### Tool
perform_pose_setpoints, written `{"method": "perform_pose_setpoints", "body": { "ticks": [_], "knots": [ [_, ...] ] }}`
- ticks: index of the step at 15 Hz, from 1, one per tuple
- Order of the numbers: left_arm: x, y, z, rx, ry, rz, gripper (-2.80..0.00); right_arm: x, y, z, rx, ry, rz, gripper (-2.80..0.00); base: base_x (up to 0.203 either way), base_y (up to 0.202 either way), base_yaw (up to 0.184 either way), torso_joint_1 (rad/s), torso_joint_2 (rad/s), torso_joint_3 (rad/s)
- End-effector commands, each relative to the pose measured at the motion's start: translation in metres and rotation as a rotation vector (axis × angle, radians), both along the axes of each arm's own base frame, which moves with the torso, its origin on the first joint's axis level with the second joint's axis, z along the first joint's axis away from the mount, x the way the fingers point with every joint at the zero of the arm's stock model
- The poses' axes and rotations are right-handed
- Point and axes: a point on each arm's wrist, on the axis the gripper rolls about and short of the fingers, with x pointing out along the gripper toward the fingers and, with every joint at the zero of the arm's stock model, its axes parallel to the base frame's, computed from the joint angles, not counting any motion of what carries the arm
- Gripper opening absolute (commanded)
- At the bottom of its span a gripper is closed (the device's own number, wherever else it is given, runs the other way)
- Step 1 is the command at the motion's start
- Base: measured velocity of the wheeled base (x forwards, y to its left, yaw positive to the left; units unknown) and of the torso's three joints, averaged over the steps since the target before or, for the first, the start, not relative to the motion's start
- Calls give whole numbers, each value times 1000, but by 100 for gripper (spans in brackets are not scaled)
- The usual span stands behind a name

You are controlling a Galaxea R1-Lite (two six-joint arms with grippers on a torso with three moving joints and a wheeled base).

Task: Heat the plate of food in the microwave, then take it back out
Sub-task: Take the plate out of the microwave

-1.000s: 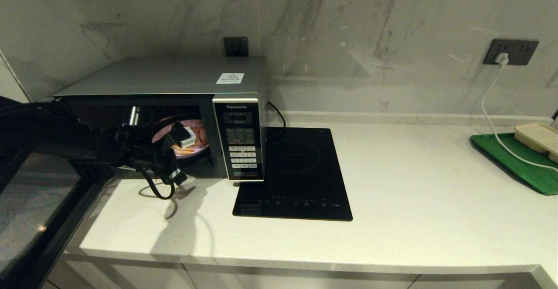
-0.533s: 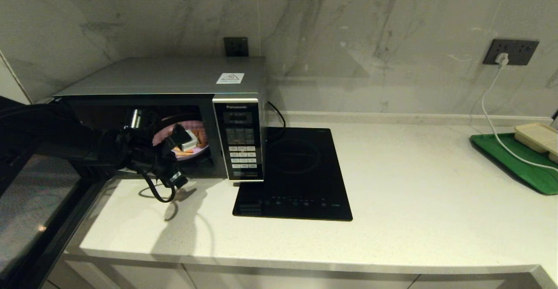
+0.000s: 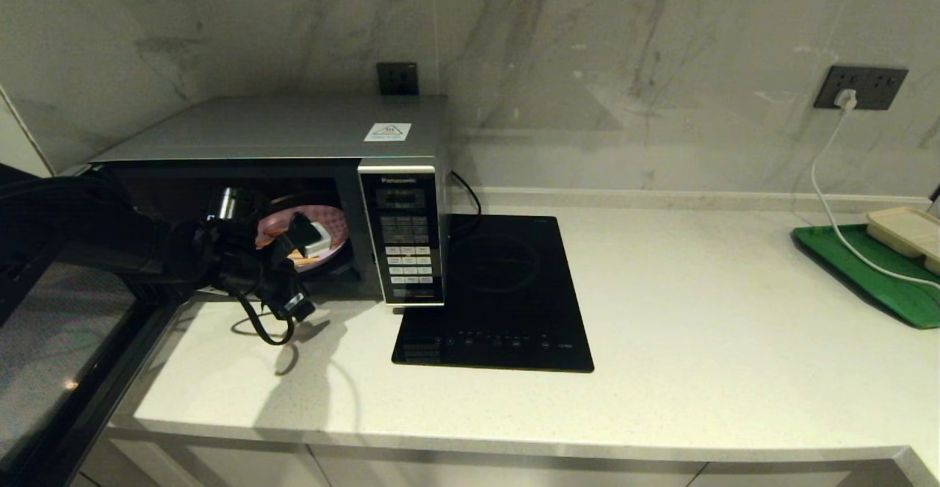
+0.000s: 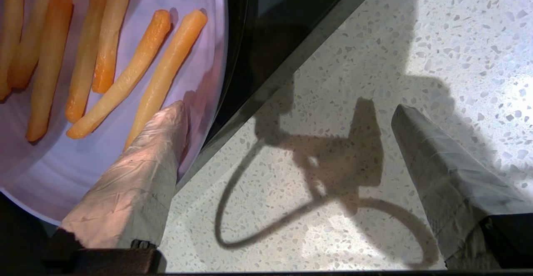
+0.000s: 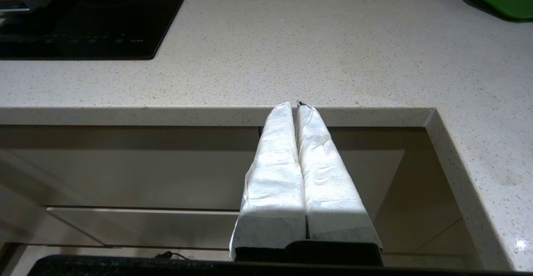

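Lilac plate of food (image 4: 104,159): rim between gaping, empty left claw (image 4: 287,159) tips; close squarely, lift level from microwave (image 3: 294,142).

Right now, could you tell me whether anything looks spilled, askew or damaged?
Nothing stands out. The fries lie on the plate of food inside the open microwave, with the left claw open at its rim.

dim kitchen | overhead light | hard arm shadow on counter (image 3: 308,391)
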Motion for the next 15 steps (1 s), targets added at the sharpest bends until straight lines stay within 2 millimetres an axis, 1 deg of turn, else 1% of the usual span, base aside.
{"method": "perform_pose_setpoints", "body": {
  "ticks": [1, 4, 5, 15],
  "knots": [
    [0, 1, 0, 2, -2, -2, 0, 0, 0, 0, 1, 0, 0, -280, 0, 0, 0, 0, 0, 0],
    [1, 1, 0, 1, -7, 1, 0, 0, 0, 0, 1, 0, 0, -280, 0, 0, 0, 0, 0, 0],
    [1, 1, 1, 0, -7, 0, -280, 0, 0, 0, 1, 2, 0, -280, 0, 0, 0, 0, 0, 0],
    [1, 1, 2, 0, -11, 2, -280, 0, 0, 0, 1, 0, 0, -280, 0, 0, 0, 0, 0, 0]
  ]
}}
